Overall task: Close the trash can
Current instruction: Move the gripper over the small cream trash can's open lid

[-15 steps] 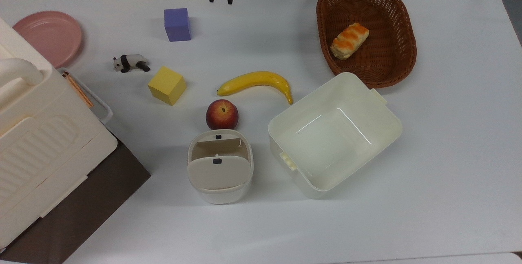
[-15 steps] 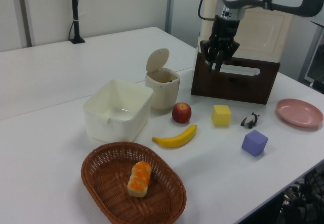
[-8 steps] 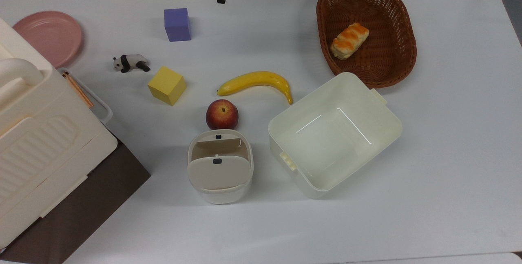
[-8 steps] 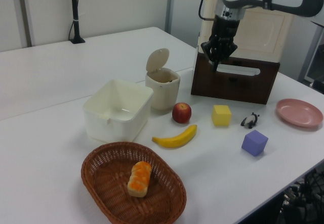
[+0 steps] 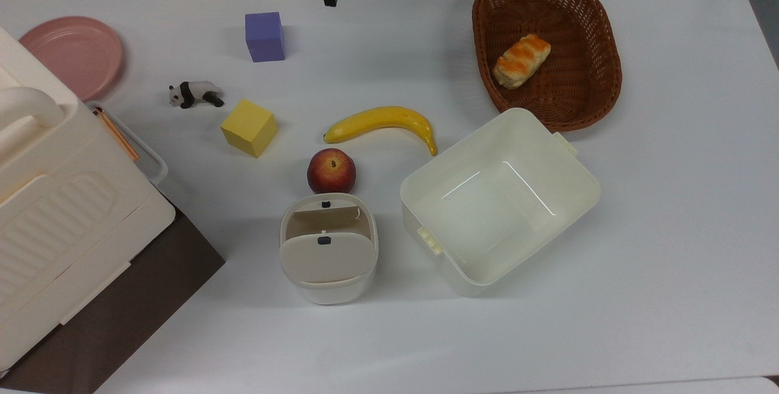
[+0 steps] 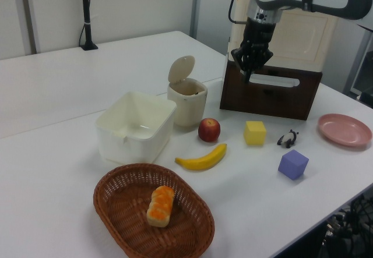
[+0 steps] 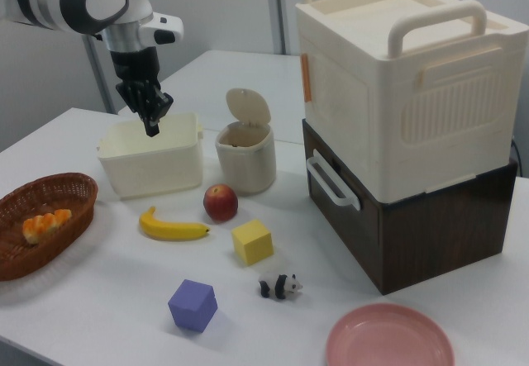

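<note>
the white table (image 5: 669,229) is broad, with bare room at the top view's right. the trash can (image 5: 327,249) stands just below the apple (image 5: 331,170), lid up. the gripper (image 7: 152,123) hangs high, fingers seemingly pressed together.

Gripper (image 7: 152,125) closed — pointing down

Bread (image 5: 521,60) in basket (image 5: 599,86); apple (image 5: 331,170) beside banana (image 5: 382,122).

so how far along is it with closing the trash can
Nothing is done yet: the trash can has its lid standing upright, open. The gripper hangs shut above the table, well away from the can, holding nothing. Left: reach the lid and push it down.
</note>
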Robot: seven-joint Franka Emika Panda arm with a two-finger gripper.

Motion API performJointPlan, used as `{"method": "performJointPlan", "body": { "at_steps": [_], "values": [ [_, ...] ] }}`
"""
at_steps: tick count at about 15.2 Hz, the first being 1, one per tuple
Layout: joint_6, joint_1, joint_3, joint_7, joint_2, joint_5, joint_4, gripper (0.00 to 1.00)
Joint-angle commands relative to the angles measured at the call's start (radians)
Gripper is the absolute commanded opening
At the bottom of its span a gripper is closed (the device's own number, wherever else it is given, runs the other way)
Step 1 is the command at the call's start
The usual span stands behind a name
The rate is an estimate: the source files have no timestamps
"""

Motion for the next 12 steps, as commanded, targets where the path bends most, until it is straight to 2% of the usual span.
{"method": "performJointPlan", "body": {
  "at_steps": [1, 3, 5, 8, 10, 12],
  "values": [
    [0.191, -0.001, 0.000, -0.022, 0.038, 0.017, -0.004, 0.00],
    [0.387, 0.000, 0.008, -0.021, 0.113, -0.014, 0.017, 0.00],
    [0.541, 0.002, 0.008, -0.019, 0.182, -0.075, 0.055, 0.00],
    [0.669, 0.004, 0.008, -0.021, 0.278, -0.115, 0.129, 0.00],
    [0.692, 0.002, 0.008, -0.022, 0.379, -0.144, 0.256, 0.00],
    [0.822, 0.000, 0.008, -0.022, 0.414, -0.170, 0.272, 0.00]
  ]
}}
